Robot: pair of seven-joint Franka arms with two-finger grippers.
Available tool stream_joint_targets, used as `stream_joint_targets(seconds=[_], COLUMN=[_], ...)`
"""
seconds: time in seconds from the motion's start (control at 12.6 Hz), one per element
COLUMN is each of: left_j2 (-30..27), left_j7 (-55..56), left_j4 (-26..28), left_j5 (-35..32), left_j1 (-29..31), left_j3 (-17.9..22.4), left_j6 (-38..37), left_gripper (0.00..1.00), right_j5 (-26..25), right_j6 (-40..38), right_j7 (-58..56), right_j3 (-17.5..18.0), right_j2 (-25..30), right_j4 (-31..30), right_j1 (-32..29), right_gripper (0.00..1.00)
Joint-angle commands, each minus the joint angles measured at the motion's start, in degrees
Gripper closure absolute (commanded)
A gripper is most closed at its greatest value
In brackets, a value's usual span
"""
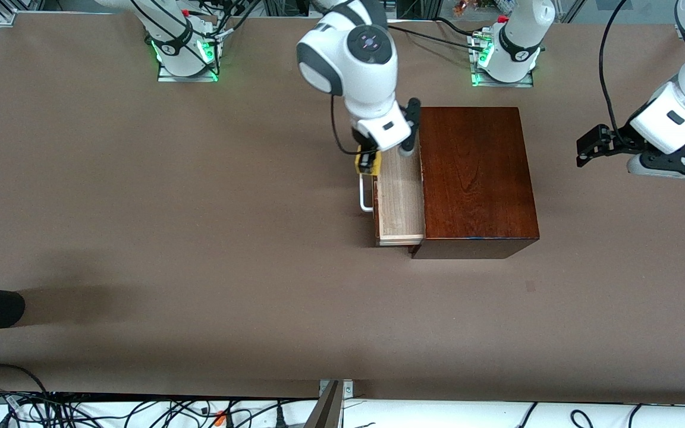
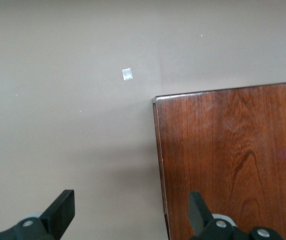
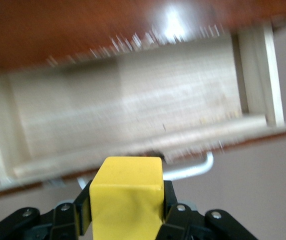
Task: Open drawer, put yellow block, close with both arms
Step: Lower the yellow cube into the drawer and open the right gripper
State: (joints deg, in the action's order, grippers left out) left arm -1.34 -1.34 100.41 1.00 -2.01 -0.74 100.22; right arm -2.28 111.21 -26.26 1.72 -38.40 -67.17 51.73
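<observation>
Block carried over open drawer.
Block point(image 3: 127, 192) is clamped in right hand point(image 1: 368, 161) above drawer point(image 1: 401, 196) front edge for release; left hand point(image 1: 601, 144), open and empty, waits beside box point(image 1: 476, 178).

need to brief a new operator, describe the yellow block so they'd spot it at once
Find the dark wooden box mid-table; its drawer is pulled open. Above the drawer's handle end, the right end effector grips the yellow block, the only bright yellow thing here.

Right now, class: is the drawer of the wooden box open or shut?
Open. The drawer is pulled out of the wooden box, showing its pale inside, with nothing lying in it.
</observation>
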Motion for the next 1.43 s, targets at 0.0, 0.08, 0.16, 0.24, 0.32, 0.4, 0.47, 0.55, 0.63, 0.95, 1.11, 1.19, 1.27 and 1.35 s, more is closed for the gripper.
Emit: stream_joint_targets(seconds=[0.0, 0.08, 0.16, 0.24, 0.32, 0.4, 0.47, 0.55, 0.63, 0.95, 1.11, 1.19, 1.27, 1.35], left_j2=[-1.7, -1.1, -1.2, -1.2, -1.2, -1.2, -1.2, -1.2, -1.1, -1.1, -1.1, -1.2, -1.1, -1.1], left_j7=[0.8, 1.1, 1.1, 1.1, 1.0, 1.0, 1.1, 1.0, 1.0, 0.7, 0.7, 0.8, 1.0, 1.0], left_j4=[1.6, 0.6, 0.1, 0.1, 0.0, 0.0, -0.4, -0.6, -0.7, -0.7, -0.7, -0.7, -0.7, -0.7], left_j5=[1.3, 0.9, 0.3, -0.6, -1.2, -1.2, -1.2, -1.2, -1.2, -1.2, -1.2, -1.2, -1.2, -1.2], left_j1=[-0.2, 0.1, 0.1, 0.1, 0.2, 0.2, 0.2, 0.2, 0.2, 0.2, 0.2, 0.2, 0.2, 0.2], left_j3=[0.5, 0.6, 0.5, 0.3, 0.5, 0.5, 0.5, 0.6, 0.6, 0.7, 0.6, 0.6, 0.5, 0.4], left_j6=[0.6, -0.6, -1.0, -1.2, -1.6, -2.9, -3.4, -3.4, -3.4, -3.5, -3.5, -3.6, -3.6, -3.6], left_gripper=[0.00, 0.00, 0.00, 0.00, 0.00, 0.00, 0.00, 0.00, 0.00, 0.00, 0.00, 0.00, 0.00, 0.00], right_j5=[-0.6, -0.6, -1.1, -1.9, -2.4, -2.5, -2.9, -4.1, -4.7, -7.5, -8.6, -9.1, -9.2, -10.1], right_j6=[-4.2, -4.4, -4.2, -3.8, -3.5, -2.9, -2.1, -0.5, 1.2, 4.6, 4.9, 5.7, 5.9, 6.0], right_j7=[0.2, 0.3, 0.8, 0.6, 0.7, 0.8, 0.9, 0.9, 0.9, 1.1, 1.1, 1.0, 0.9, 0.5], right_j3=[-0.9, -1.0, -1.2, -1.1, -1.0, -1.0, -1.1, -1.0, -1.1, -1.0, -1.0, -1.0, -1.1, -1.2], right_j2=[-1.7, -1.7, -1.7, -1.8, -2.0, -2.4, -3.2, -4.0, -5.2, -7.8, -9.1, -9.8, -10.5, -10.9], right_j4=[4.9, 5.2, 5.7, 6.3, 6.3, 6.3, 6.3, 6.3, 6.3, 6.3, 6.3, 6.3, 6.3, 6.3], right_j1=[1.7, 2.7, 3.4, 3.4, 3.5, 4.0, 4.5, 4.7, 5.2, 5.5, 6.0, 6.0, 6.0, 5.9], right_gripper=[0.82, 0.82, 0.82, 0.82, 0.82, 0.82, 0.82, 0.82, 0.82, 0.81, 0.81, 0.81, 0.81, 0.80])
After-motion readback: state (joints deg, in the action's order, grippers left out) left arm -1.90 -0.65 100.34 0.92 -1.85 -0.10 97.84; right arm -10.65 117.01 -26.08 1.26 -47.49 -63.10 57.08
